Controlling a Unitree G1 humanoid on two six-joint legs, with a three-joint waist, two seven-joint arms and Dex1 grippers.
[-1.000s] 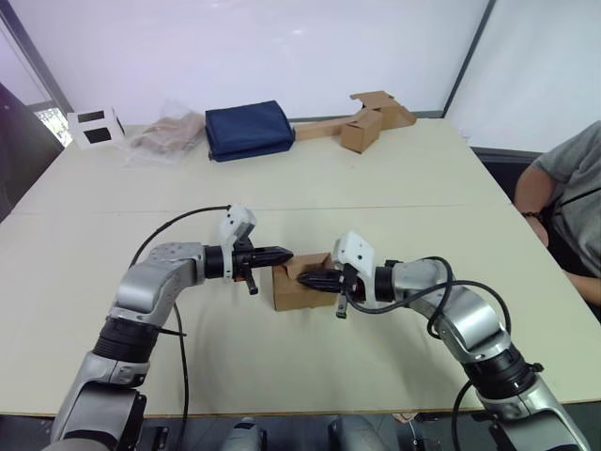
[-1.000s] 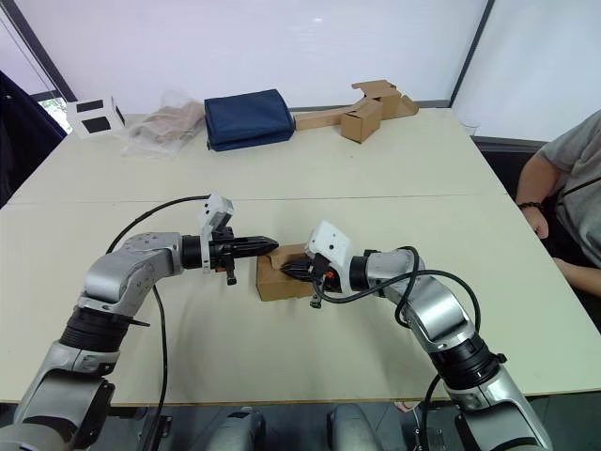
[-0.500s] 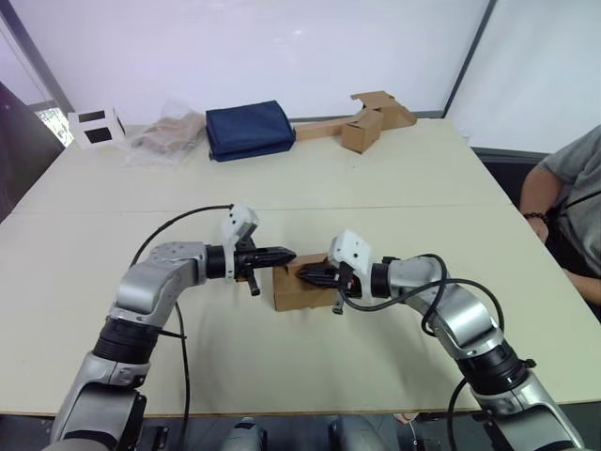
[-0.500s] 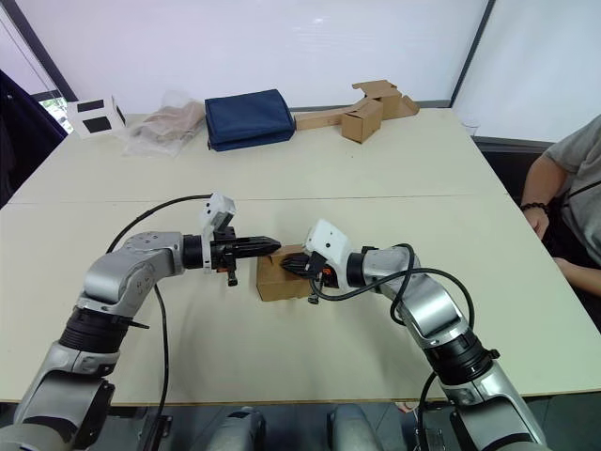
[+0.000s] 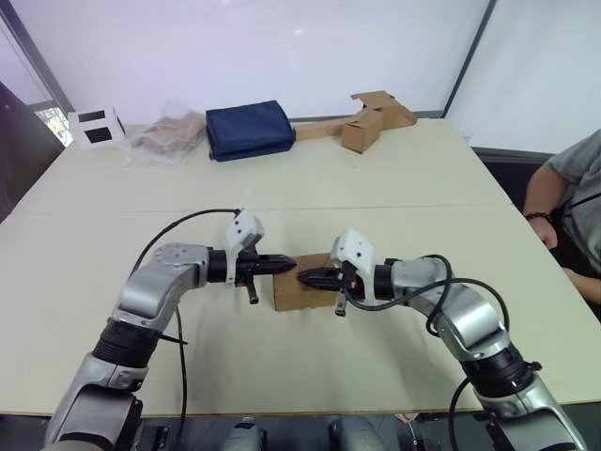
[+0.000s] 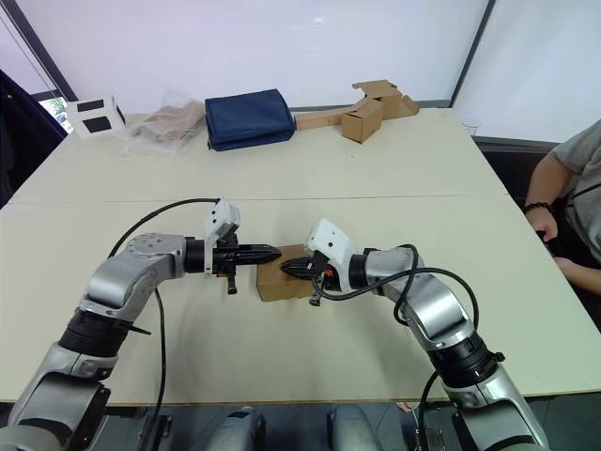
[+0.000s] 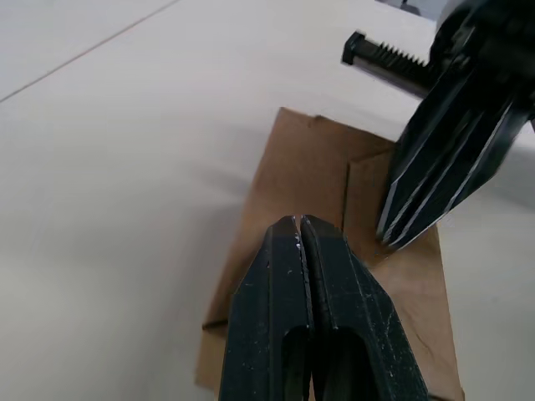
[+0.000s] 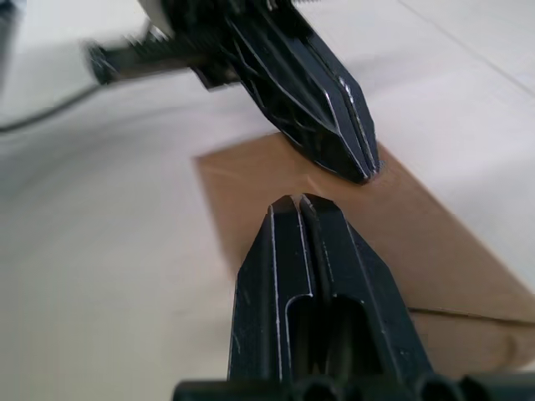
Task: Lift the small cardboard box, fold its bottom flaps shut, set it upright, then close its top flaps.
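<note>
Site: lab or test room | Evidence: large pale table (image 5: 394, 169), white partition walls (image 5: 282, 47), seated person (image 5: 573, 207) observed.

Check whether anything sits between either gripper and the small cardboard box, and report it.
Nothing visible does. The left gripper and right gripper, both shut, have their tips over the top flaps of the small cardboard box, facing each other from opposite sides. Whether the tips actually touch the cardboard cannot be told.

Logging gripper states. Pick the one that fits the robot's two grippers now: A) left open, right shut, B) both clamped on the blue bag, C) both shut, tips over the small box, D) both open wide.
C: the left gripper and the right gripper have their fingers pressed together, tips over the small cardboard box.
</note>
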